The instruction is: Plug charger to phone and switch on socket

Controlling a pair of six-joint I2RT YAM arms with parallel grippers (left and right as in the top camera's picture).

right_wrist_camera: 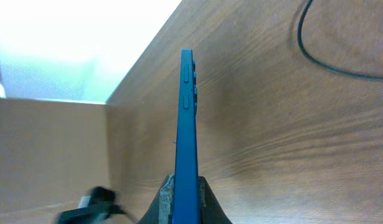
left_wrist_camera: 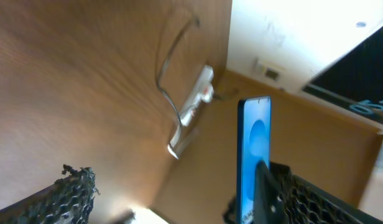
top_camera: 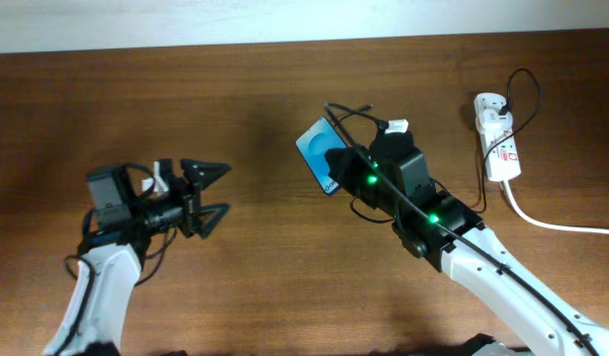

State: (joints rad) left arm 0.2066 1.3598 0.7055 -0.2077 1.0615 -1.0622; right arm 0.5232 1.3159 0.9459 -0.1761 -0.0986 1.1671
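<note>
Overhead, the right gripper (top_camera: pixel 336 163) is clenching the phone (top_camera: pixel 315 151) near the middle of the wooden table (top_camera: pixel 255 287), its fingers pinching the lower end of the blue handset while the rest is sticking out toward the upper left. The right wrist view is showing that phone (right_wrist_camera: pixel 186 143) edge-on, a thin blue slab rising straight up out of the closed fingers (right_wrist_camera: pixel 163 202), with its side buttons facing the camera and the tabletop lying behind it. The left gripper (top_camera: pixel 214 190) is sitting well apart from the phone on the left side of the table, its two black fingers spread wide and grasping nothing, pointing toward the right. From the left wrist camera the phone (left_wrist_camera: pixel 255 155) is appearing upright with its bright blue screen facing that camera, held from below by the dark right gripper (left_wrist_camera: pixel 275 186). The socket (top_camera: pixel 498 136), a small white power strip with red marks, is lying near the far right edge of the table, with its thick white cord (top_camera: pixel 552 222) trailing off to the right. The charger (top_camera: pixel 512 99), a thin black cable, is looping beside the socket and running back toward the right arm; its plug tip is too small to make out with certainty.
</note>
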